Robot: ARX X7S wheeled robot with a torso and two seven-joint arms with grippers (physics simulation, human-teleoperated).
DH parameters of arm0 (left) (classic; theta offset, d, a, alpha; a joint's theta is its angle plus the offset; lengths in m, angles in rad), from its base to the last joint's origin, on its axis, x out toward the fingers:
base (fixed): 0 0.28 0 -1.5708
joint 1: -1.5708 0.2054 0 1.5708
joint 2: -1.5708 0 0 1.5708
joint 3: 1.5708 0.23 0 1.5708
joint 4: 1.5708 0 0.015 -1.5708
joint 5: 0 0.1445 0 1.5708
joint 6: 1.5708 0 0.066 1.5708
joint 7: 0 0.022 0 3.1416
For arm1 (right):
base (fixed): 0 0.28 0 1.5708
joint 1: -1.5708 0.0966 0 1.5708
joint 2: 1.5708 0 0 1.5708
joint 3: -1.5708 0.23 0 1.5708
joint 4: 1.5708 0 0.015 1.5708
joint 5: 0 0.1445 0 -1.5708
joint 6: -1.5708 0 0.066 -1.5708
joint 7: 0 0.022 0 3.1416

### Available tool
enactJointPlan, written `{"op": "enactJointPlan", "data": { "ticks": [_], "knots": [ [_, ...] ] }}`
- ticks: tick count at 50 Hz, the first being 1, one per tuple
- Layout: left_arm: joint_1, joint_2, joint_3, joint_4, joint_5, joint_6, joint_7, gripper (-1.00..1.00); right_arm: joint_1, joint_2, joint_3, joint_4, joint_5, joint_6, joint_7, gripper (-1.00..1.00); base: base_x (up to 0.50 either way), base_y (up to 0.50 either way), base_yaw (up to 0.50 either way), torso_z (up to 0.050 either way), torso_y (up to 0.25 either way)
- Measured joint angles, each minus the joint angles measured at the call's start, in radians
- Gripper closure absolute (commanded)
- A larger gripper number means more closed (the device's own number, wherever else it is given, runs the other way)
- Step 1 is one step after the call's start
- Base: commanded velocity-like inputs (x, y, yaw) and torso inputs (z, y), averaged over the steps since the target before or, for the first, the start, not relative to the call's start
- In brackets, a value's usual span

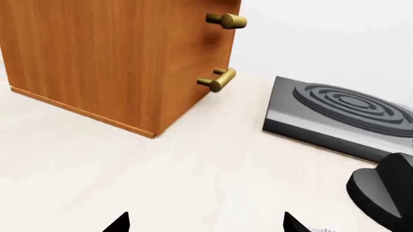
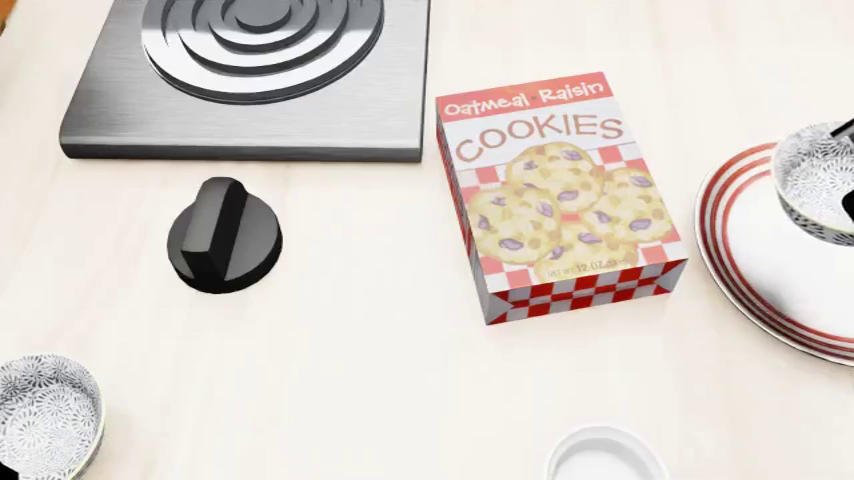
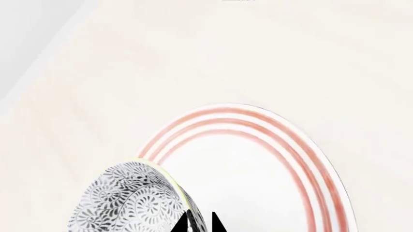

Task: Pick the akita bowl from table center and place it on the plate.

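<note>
Pale tabletop (image 2: 360, 380) all round, and the right gripper (image 3: 199, 223) is pinched on the rim of the bowl (image 3: 132, 205), carrying it over the near edge of the plate (image 3: 303, 159). Best now: ease further over the plate's white middle, beyond the fingertips, lower level, then let go. Bowl's small and deep, white with fine grey-black floral speckle; plate's wide with red rings. Left gripper (image 1: 205, 223) sits spread and empty, cabinet (image 1: 116, 53) ahead of it

akita bowl (image 2: 814, 180) over plate (image 2: 754, 260), right of cookie box (image 2: 554, 195)
</note>
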Motion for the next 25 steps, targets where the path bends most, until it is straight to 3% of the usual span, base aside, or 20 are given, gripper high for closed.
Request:
{"op": "enactJointPlan", "data": {
  "ticks": [25],
  "knots": [
    [0.051, -0.023, -0.02, 0.071, -0.039, -0.003, -0.006, -1.0, 0.03, -0.021, -0.028, 0.155, -0.071, -0.124, -0.109, 1.0, 0.0, 0.0, 0.0, 0.0, 0.0]
  ]
}}
